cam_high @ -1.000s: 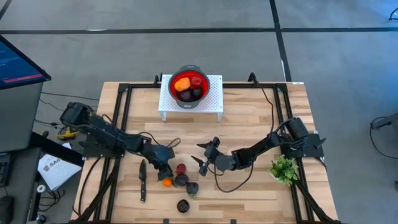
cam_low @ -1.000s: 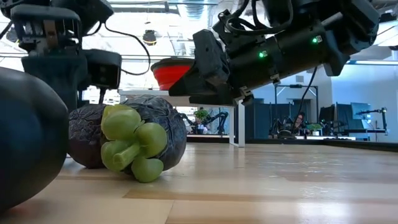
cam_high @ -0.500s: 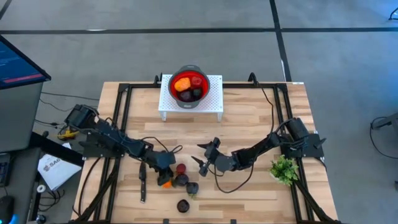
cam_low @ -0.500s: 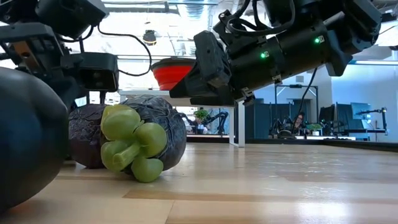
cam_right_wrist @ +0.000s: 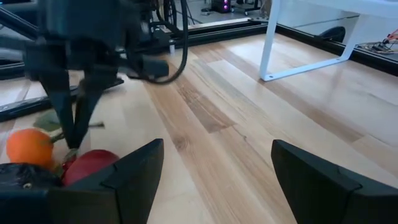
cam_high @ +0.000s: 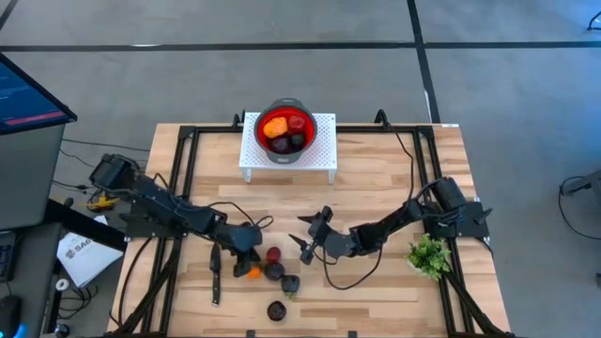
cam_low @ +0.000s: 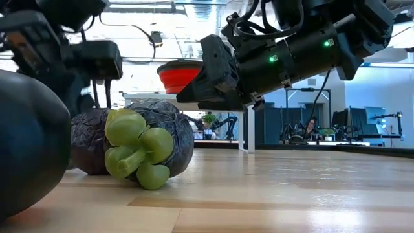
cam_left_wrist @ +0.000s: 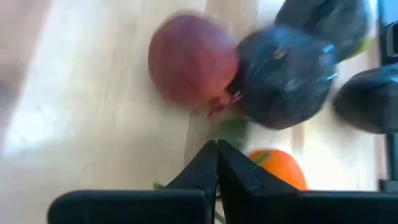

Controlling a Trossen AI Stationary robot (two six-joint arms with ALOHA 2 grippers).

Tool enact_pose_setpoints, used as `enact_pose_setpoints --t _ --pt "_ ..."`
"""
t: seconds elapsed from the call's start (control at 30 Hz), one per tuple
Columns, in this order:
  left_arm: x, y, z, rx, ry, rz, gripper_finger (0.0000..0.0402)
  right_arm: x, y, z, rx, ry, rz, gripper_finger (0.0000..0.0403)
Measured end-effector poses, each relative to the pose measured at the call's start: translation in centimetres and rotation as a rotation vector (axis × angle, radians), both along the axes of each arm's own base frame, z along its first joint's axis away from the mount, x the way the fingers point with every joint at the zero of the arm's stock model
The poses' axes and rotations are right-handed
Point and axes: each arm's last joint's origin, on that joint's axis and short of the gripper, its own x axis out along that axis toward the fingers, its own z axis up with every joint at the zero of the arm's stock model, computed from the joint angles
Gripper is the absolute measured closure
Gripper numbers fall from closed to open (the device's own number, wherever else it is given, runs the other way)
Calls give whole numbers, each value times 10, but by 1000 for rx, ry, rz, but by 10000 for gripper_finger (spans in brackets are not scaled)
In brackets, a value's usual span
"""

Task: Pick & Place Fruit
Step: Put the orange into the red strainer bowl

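Now the left gripper (cam_high: 246,265) sits low over the near-left fruit cluster, its two dark fingers (cam_left_wrist: 208,168) pressed flat together into a single thin point. From the left wrist view that point comes down right beside the orange fruit (cam_left_wrist: 278,169), over a scrap of green leaf; whether it pinches the leaf or stem I cannot tell. From table centre, this cluster lies at about 7 o'clock.

Over to the right gripper (cam_high: 307,232), just right of the cluster at roughly 6 o'clock from table centre: jaws spread wide, nothing between them, hanging above the wood with the red fruit (cam_right_wrist: 87,167) ahead of it.

Textures next. The red piece (cam_left_wrist: 193,67) is smooth and round with a small pointed tip. Touching it is a dark purple fruit (cam_left_wrist: 285,76), dimpled and leathery. In the low view a purple one (cam_low: 165,139) lies on its side, its chunky green lobed calyx (cam_low: 132,154) facing the camera, so its stem axis runs level with the table.

Back at 12 o'clock, the red bowl (cam_high: 262,137) stands on a white perforated stand (cam_high: 324,150), with more fruit inside. The table (cam_high: 376,188) is pale planked wood.
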Motion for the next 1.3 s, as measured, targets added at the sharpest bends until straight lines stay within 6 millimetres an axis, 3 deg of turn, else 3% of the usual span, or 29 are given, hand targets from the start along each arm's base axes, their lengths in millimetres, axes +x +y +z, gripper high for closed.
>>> enact_pose_setpoints --t 0.43,0.57,0.7,0.87,1.07,1.2,1.3 --pt "-18 18 48 159 -186 103 401 2 -9 -1 20 -3 -31 112" --pt "-20 33 63 223 -272 146 401 2 -9 -2 14 9 -31 112" --pt "-15 53 91 308 -384 163 401 2 -9 -2 9 13 -30 112" --pt "-2 82 146 550 -546 130 401 2 -11 -2 22 7 -38 112" --pt "16 134 200 859 -588 184 401 4 -15 -2 77 -20 -68 112" --pt "33 171 206 1025 -530 203 401 5 -16 0 89 -43 -72 112" --pt "46 194 194 1091 -470 210 401 6 -17 2 100 -69 -75 112"
